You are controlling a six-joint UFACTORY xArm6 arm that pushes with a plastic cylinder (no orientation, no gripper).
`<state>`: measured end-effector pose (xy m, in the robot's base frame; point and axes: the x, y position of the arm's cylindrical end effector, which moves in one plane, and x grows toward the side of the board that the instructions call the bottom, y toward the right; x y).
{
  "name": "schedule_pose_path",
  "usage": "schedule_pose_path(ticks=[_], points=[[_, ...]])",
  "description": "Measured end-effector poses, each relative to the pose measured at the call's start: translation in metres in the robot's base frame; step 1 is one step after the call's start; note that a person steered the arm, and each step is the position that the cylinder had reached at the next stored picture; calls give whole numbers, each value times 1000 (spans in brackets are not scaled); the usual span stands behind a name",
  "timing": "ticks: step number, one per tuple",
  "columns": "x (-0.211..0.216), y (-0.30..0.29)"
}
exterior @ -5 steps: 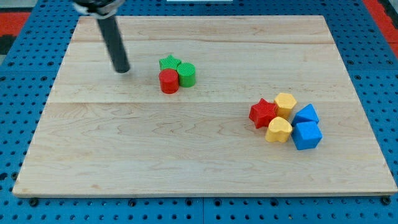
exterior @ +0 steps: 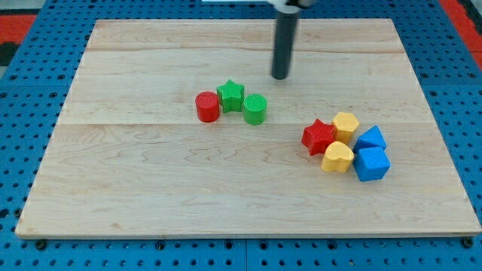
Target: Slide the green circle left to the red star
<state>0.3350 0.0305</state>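
The green circle (exterior: 255,109) lies near the board's middle, touching the green star (exterior: 230,95) on its left. A red circle (exterior: 207,107) sits left of the green star. The red star (exterior: 318,137) lies to the view's right, at the left edge of a cluster of blocks. My tip (exterior: 280,77) rests on the board above and to the right of the green circle, apart from it.
Next to the red star lie a yellow hexagon (exterior: 346,125), a yellow heart (exterior: 338,157), a blue block (exterior: 370,138) and a blue cube (exterior: 371,163). The wooden board (exterior: 151,188) sits on a blue pegboard.
My tip has moved from the view's left of the green and red trio to its upper right. The green circle and green star have shifted right and down; the red circle barely moved.
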Motion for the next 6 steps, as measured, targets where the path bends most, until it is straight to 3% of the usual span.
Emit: schedule_pose_path(ticks=[2, 4, 5, 6], points=[[13, -82], [115, 35], [123, 30], [80, -18]])
